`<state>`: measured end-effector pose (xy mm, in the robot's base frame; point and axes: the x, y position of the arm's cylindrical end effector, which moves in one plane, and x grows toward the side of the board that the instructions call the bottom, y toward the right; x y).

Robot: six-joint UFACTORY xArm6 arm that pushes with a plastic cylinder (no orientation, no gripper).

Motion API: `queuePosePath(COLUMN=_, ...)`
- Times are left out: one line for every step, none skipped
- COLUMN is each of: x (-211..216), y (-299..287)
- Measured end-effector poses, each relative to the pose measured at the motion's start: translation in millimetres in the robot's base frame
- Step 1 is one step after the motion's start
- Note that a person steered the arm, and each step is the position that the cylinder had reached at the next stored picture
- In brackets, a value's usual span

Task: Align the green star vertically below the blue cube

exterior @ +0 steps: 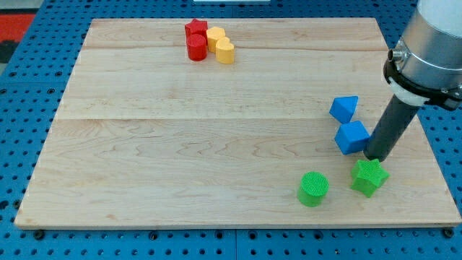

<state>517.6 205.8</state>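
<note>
While flat, green star (pixel 369 177), no long axis

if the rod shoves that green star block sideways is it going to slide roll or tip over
The green star will probably slide: it sits flat and squat on the smooth wooden board. Rolling seems unlikely given its points. It may well spin, since my tip sits at its upper edge between it and the blue cube, probably off centre.

Blocks — two red (pixel 195 40), two yellow (pixel 221 45), two blue (pixel 349 123), two green (pixel 342 182)
</note>
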Motion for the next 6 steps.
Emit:
queuePosePath(x=0.0, y=-11.1)
queuePosePath(x=2.1, y=36.4)
queuePosePath(x=43.7, y=59.6)
queuePosePath(x=53.2, y=30.7)
queuePosePath(x=36.5, y=6.4)
queuePosePath(x=24.7, y=6.2)
